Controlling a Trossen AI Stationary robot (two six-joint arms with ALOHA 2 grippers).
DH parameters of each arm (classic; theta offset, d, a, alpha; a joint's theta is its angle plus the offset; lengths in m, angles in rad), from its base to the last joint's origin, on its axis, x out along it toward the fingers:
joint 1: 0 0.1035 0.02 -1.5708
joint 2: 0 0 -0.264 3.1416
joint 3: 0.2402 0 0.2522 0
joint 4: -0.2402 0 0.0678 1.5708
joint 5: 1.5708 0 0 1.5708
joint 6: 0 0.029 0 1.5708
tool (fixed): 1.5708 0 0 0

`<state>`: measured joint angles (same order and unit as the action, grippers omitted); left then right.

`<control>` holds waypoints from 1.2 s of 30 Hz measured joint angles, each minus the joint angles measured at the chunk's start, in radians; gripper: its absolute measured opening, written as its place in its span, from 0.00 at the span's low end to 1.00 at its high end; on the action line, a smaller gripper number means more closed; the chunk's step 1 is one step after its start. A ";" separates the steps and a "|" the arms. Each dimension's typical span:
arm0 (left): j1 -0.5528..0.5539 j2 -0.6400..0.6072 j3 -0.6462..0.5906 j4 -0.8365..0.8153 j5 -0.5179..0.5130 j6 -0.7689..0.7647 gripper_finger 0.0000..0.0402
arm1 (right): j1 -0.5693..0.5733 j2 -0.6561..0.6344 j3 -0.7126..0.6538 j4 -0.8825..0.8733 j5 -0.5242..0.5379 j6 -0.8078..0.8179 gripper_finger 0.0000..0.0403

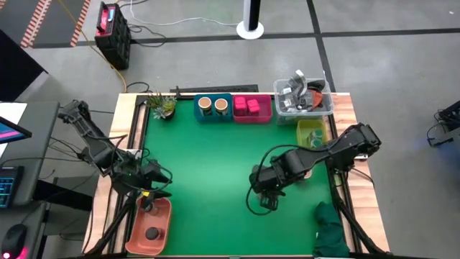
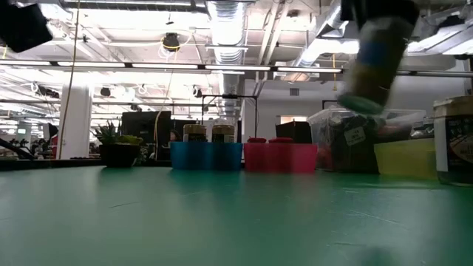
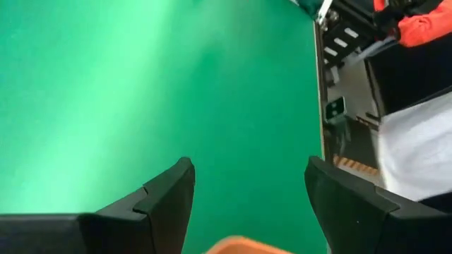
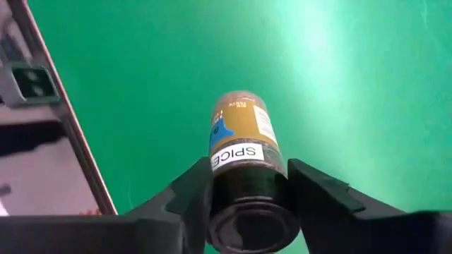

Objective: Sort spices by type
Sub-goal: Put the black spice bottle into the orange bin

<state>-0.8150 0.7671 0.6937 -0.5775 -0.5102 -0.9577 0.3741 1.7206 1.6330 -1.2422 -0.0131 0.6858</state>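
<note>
The right gripper is carrying a spice jar above the green worktop, in the lower right of the middle of the overhead frame, and the job now, as I judge it, is taking that jar to the bin holding its own kind. To do this well, the arm should be keeping the jar high enough to clear the bin rims, travelling smoothly so the jar is not slipping, and lowering it inside the bin before letting go. The jar is showing a tan body with a white label and a dark lid; whether it belongs with the two tan-topped jars in the blue bin at the upper middle I cannot tell. The pink bin beside it is holding pink packs. The right gripper's fingers are clamping the jar's lid end from both sides. The left gripper is hanging spread wide and empty over the orange tray at the lower left.
</note>
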 joint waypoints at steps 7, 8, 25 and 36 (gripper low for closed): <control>0.110 0.052 0.059 0.037 -0.002 0.171 0.64 | -0.059 0.019 0.002 0.027 0.071 0.022 0.31; 0.123 0.062 0.061 0.060 0.006 0.196 0.64 | -0.076 0.026 0.002 0.035 0.082 0.023 0.28; 0.251 0.329 0.209 0.219 0.297 0.231 0.64 | -0.013 0.037 -0.124 -0.095 -0.034 0.035 0.51; 0.252 0.320 0.240 0.162 0.296 0.280 0.64 | -0.032 -0.014 -0.392 0.120 -0.113 0.124 0.91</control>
<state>-0.5628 1.0870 0.9333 -0.4158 -0.2142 -0.6773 0.3419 1.7063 1.2406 -1.1224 -0.1257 0.8100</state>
